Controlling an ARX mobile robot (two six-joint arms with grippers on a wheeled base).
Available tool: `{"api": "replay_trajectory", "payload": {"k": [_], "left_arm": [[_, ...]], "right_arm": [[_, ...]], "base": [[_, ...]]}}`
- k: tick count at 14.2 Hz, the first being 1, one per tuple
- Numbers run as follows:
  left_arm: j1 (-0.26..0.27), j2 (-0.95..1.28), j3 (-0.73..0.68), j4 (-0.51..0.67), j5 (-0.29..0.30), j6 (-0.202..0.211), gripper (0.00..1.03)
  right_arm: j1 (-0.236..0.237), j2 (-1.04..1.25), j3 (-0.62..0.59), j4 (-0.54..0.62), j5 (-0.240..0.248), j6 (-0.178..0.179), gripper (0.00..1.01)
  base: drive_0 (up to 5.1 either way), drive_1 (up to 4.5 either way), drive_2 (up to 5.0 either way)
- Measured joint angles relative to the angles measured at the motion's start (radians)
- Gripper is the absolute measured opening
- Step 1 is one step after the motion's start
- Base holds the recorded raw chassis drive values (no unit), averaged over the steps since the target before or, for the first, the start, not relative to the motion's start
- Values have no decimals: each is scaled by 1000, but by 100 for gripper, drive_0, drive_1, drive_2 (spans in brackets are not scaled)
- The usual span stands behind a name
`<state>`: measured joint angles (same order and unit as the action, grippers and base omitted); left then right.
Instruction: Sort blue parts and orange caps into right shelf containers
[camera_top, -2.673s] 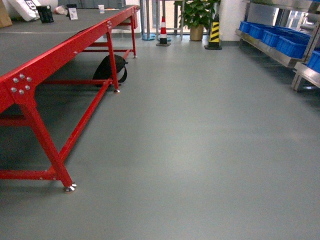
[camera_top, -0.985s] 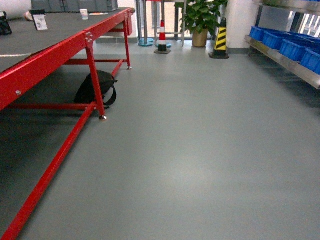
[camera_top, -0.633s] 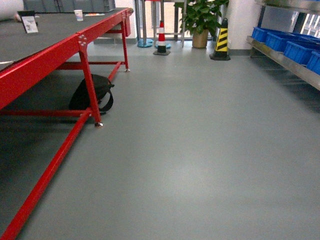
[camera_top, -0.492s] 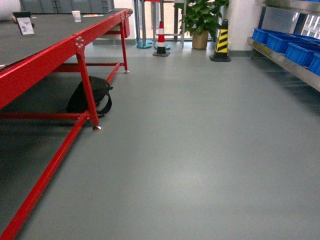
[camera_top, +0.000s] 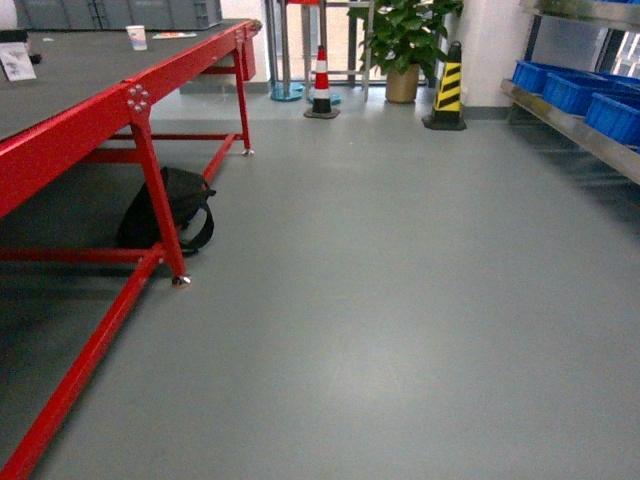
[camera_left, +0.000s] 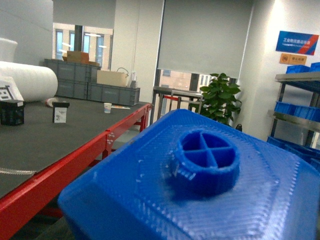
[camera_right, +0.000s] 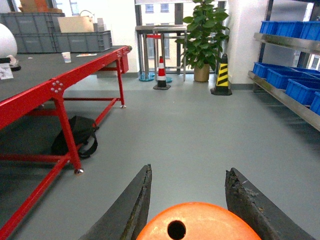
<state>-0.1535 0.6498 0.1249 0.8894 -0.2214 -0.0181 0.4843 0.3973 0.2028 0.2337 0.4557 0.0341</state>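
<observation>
the robot is out on the grey floor (camera_top: 400, 300), carrying its load to the shelf (camera_top: 575, 125). neither arm shows in the head view.

in the right wrist view the right gripper (camera_right: 192, 200) has its two dark fingers (camera_right: 132, 207) on each side of an orange cap (camera_right: 195, 225), low at 6 o'clock. they seem to be squeezing it. the cap's round top has a small hole.

in the left wrist view a blue part (camera_left: 200, 185) fills the lower half, very close to the camera. it has a round knob with a cross in it. the left gripper's fingers cannot be seen, so i cannot tell if it is closed, but the part sits so near that it is likely being held.

the blue crates (camera_top: 580, 90) sit on the steel shelf at 2 o'clock in the head view, far off. the red table (camera_top: 90, 130) is at 9 o'clock with a black bag (camera_top: 165, 205) under it. a striped cone (camera_top: 321, 80) and a plant (camera_top: 405, 35) stand at 12 o'clock.

to do this step well, i think the robot should roll slowly and turn toward 2 o'clock. it should keep both arms steady and the squeeze firm, and stop close to the shelf rail before reaching over a crate.
</observation>
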Motion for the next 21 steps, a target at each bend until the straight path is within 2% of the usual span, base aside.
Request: {"api": "replay_trajectory", "payload": {"k": [21], "left_arm": [[1, 0, 0, 2, 1, 0, 59]], "right_arm": [[0, 0, 0, 0, 0, 0, 40]], "base": [[7, 440, -427]]}}
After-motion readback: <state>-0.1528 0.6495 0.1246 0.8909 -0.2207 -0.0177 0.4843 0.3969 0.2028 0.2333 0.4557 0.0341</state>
